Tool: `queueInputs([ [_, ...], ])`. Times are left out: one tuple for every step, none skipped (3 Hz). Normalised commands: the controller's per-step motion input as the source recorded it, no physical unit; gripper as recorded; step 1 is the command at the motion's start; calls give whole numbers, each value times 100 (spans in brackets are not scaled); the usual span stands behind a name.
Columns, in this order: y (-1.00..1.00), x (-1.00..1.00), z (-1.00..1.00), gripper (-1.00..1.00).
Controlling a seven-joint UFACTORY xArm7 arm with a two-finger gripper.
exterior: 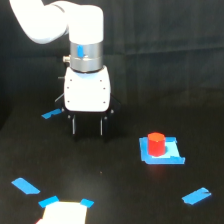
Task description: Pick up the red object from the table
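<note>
While the gripper (pixel 88 125) hangs with its two dark fingers spread and empty, the red object (pixel 156 143) waits off at about four o'clock from it.

Since nothing sits between the fingers, my guess is they are parted ready to straddle the cylinder, which stands upright on a flat blue patch (pixel 161 151) that looks like a placement marker. Gripper and cylinder are well apart, so the pickup has hardly begun. Farther out on the black table (pixel 125 200), blue tape strips (pixel 196 195) lie scattered, and a bright white patch (pixel 63 213) shows at six o'clock.
</note>
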Motion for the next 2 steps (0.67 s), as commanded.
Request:
queueInputs([
  [98, 8, 100, -100],
  [48, 100, -6, -100],
])
